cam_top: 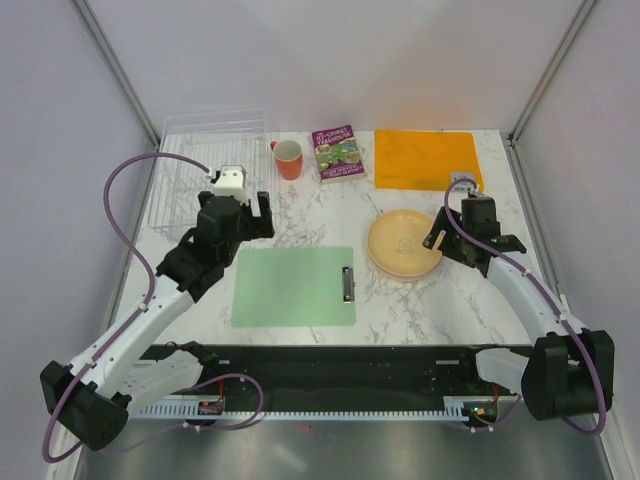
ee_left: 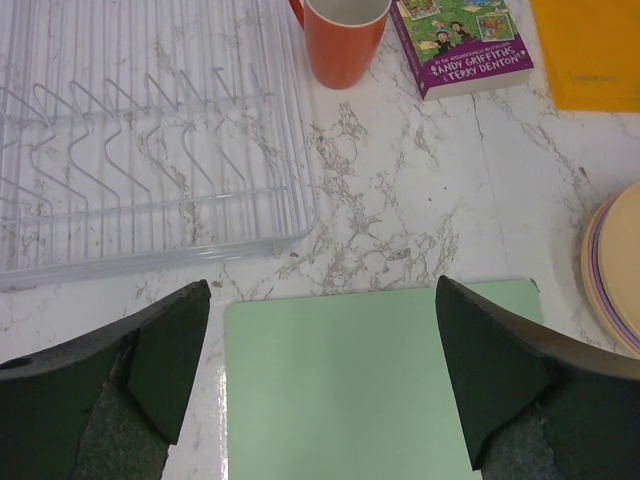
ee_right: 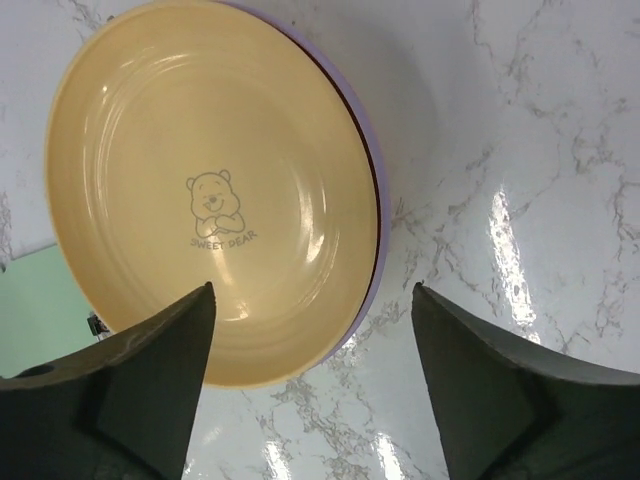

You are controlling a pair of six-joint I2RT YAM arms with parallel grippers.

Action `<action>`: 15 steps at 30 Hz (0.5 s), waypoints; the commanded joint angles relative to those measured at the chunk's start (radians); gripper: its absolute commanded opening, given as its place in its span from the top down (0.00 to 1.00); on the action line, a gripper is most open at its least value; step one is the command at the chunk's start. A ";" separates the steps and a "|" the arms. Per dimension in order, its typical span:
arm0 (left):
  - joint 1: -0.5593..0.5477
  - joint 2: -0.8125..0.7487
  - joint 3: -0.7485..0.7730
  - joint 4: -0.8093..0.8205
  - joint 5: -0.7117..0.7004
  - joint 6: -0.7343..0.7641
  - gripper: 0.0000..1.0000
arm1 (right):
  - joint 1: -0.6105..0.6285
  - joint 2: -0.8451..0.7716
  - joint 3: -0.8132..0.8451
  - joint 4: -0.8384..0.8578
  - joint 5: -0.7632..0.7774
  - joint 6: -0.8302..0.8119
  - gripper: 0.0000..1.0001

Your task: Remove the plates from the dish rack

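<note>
The dish rack stands at the back left with no plates in its slots; its bare wire slots also show in the left wrist view. The plates lie in one stack right of centre. The top plate is tan-yellow with a bear print, and a lilac rim shows under it. The stack's edge also shows in the left wrist view. My left gripper is open and empty between the rack and the clipboard. My right gripper is open and empty over the stack's right edge.
A green clipboard lies at the front centre. An orange-red mug, a purple book and an orange mat line the back edge.
</note>
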State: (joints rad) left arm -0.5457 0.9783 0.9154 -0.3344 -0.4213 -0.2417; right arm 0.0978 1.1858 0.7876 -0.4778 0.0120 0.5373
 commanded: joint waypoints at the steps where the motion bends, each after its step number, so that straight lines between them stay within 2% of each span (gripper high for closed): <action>1: 0.000 0.019 -0.003 0.046 -0.004 0.025 0.00 | -0.003 -0.101 0.050 0.021 0.045 -0.065 0.09; 4: 0.000 0.054 0.013 0.043 0.025 0.030 0.00 | -0.004 -0.159 0.084 -0.010 0.123 -0.092 0.02; 9: 0.000 0.109 0.072 0.040 0.095 0.024 0.00 | -0.004 -0.195 0.160 -0.067 0.198 -0.147 0.02; 15: 0.000 0.149 0.125 0.034 0.082 0.015 0.00 | -0.004 -0.258 0.173 -0.079 0.226 -0.212 0.02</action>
State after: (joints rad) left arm -0.5457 1.1290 0.9771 -0.3305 -0.3466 -0.2413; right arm 0.0978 0.9668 0.9314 -0.5236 0.1921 0.3927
